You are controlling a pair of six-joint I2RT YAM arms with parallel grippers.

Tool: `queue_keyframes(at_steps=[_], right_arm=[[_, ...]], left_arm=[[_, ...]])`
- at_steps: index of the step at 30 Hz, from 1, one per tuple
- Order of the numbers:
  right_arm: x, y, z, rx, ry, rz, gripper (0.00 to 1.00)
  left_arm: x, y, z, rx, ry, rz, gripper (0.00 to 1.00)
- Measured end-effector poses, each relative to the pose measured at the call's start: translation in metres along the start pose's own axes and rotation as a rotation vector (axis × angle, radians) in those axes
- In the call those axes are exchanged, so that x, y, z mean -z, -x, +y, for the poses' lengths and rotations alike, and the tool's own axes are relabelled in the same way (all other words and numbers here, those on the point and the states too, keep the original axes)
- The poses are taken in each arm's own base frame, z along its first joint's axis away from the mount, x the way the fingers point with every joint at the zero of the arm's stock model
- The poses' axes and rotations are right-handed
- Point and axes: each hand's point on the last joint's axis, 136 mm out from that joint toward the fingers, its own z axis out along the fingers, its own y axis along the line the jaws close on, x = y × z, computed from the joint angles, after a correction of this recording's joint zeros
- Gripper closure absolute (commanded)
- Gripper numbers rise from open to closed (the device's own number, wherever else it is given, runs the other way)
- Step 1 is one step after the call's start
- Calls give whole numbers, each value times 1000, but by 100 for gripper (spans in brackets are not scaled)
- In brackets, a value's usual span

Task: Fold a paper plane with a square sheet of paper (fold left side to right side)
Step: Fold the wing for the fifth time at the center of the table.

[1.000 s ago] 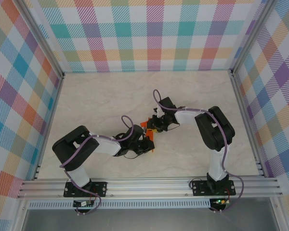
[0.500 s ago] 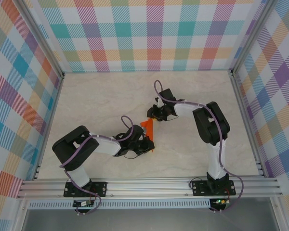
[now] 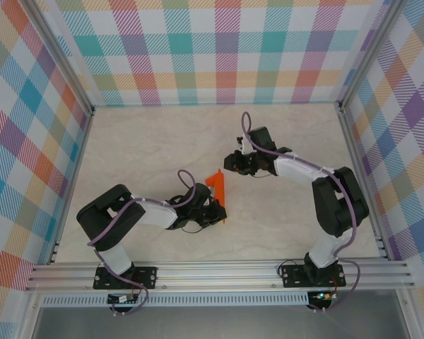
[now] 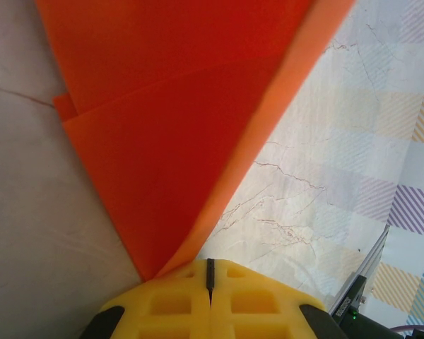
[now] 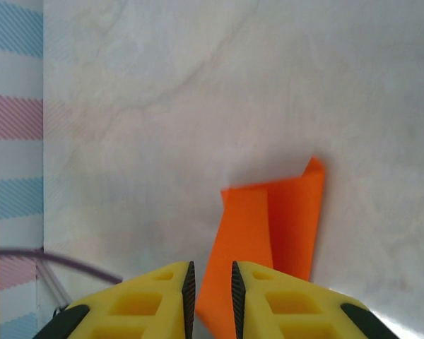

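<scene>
The left tool [image 4: 210, 274], low over the counter [image 3: 141, 148] in front of the arm bases, has its yellow fingers pressed together on the near corner of the orange paper [image 3: 216, 185]. The plain, folded paper widens away from that pinch, one layer over another. Just beyond it hovers the right tool [image 5: 210, 277], its fingers a narrow slit apart and gripping nothing.

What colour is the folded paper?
The paper is plain bright orange; clearest in the left wrist view.
</scene>
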Motion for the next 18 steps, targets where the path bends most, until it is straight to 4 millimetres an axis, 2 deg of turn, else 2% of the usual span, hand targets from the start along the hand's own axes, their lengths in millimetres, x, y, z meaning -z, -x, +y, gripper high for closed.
queue_keyframes(at_steps=[4,7,12,18], right_arm=[[-13,-54,-21,-60,-12,115,83],[-24,-82,-34,-106,-28,190,84],[-37,-91,-31,-114,-6,224,84],[-44,-93,-29,-113,12,232,84]], left_arm=[[0,0,0,0,0,0,97],[0,0,0,0,0,0,97],[0,0,0,-1,0,0,98],[0,0,0,-1,0,0,98]])
